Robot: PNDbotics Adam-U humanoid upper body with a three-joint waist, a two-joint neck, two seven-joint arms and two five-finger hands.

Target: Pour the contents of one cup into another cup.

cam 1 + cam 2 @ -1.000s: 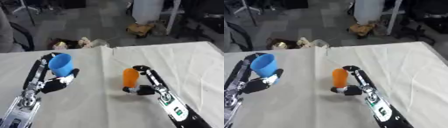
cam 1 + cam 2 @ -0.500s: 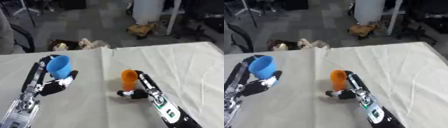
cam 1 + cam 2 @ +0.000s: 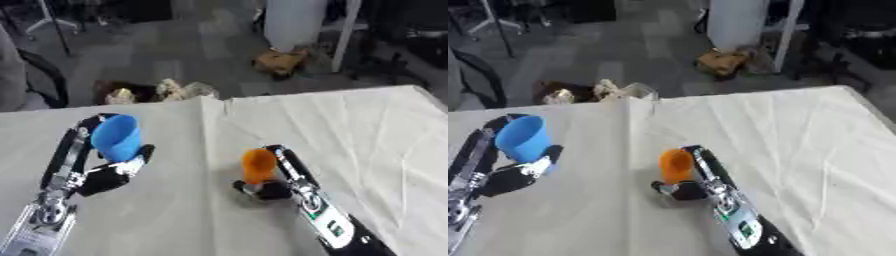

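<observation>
The left hand [image 3: 103,172] is curled around a blue cup [image 3: 116,138], with the fingers behind it and the thumb in front. The cup is held up off the white cloth [image 3: 367,135] and leans a little, its open mouth facing up and away. The right hand [image 3: 278,180] is wrapped around an orange cup [image 3: 258,165], which looks upright, just above or on the cloth; I cannot tell which. The two cups are well apart, with bare cloth between the hands. To the right of the right hand there is a lot of open cloth, all the way to the table's far right edge. Beyond both hands the cloth ends at the table's far edge, and past that is grey floor [image 3: 175,60] with a brown box [image 3: 280,61]. Both cups are plain and smooth.
</observation>
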